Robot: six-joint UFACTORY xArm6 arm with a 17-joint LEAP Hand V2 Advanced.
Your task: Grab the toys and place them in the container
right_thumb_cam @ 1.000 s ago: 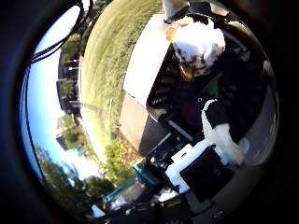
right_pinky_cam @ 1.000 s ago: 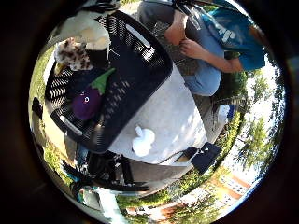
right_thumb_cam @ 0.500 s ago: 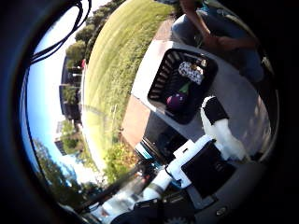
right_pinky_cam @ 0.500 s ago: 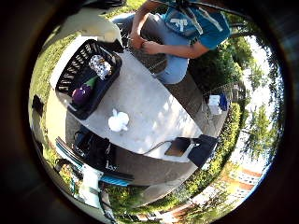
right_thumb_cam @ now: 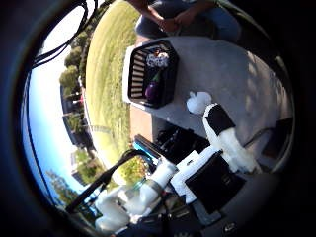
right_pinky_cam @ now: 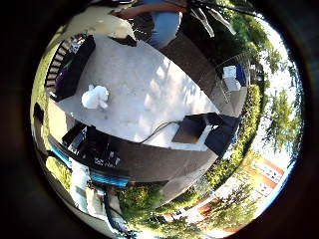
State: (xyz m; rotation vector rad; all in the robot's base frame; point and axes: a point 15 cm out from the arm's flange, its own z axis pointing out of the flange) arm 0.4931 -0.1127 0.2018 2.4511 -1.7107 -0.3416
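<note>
On table: white plush toy lies just beside black basket. Basket holds purple eggplant toy + spotted toy. Hand above table, fingers straight, holding nothing.

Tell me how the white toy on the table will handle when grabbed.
The white toy looks plush and lumpy, so it probably squashes under the fingers and weighs little. Its rounded, uneven shape makes rolling unlikely, though it may slide on the smooth table if nudged.
</note>
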